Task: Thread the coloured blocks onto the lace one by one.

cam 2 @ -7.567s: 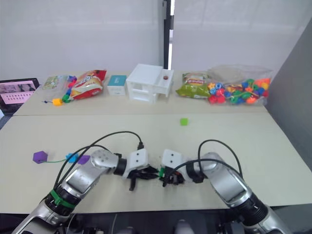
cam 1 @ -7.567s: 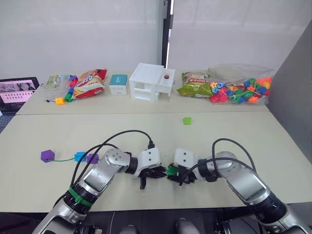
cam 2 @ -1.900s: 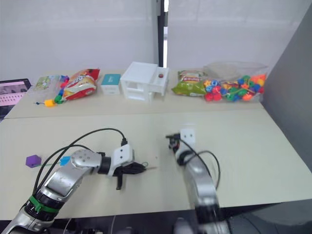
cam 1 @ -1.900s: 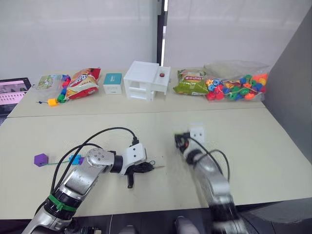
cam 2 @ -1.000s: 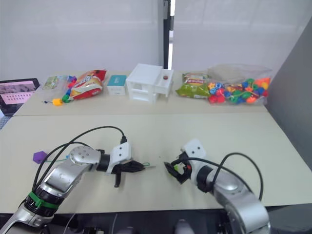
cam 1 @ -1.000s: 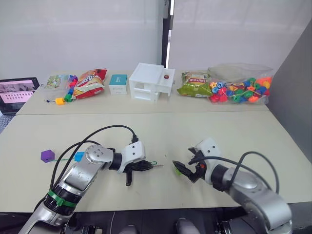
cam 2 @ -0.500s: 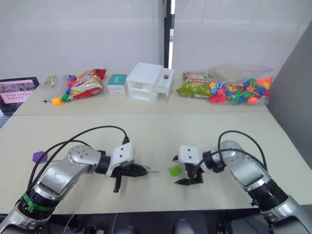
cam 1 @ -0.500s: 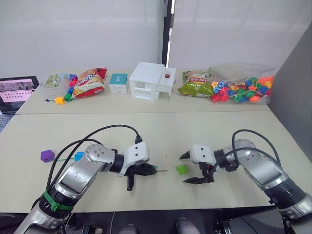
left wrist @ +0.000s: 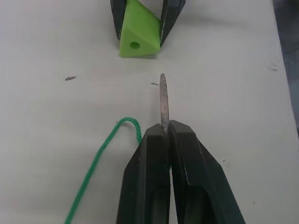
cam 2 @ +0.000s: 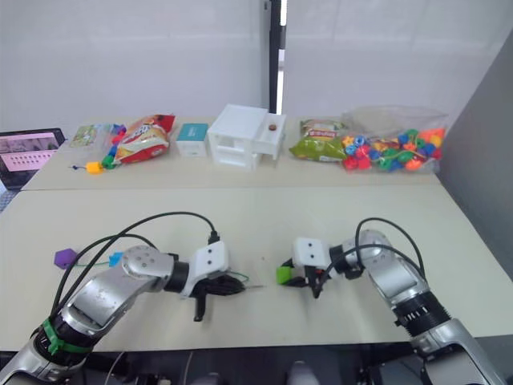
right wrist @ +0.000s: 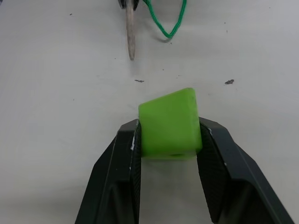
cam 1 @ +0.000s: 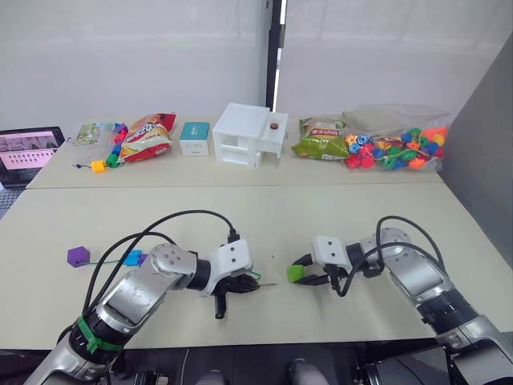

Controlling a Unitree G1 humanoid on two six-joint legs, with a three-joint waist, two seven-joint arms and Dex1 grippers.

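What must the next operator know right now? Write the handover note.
Left gripper: shut on the lace at the base of its grey tip, low over the table.
Right gripper: shut on the light green block, opposite the tip, with its hole facing it.
Done: a purple block and a blue block sit along the lace at the far left.
Left: the tip is short of the hole and slightly off its line; align, push through, then slide the block along.

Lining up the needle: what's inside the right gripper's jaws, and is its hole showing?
The right gripper clamps the light green block. Its hole faces the lace tip; the fingers cover its sides.
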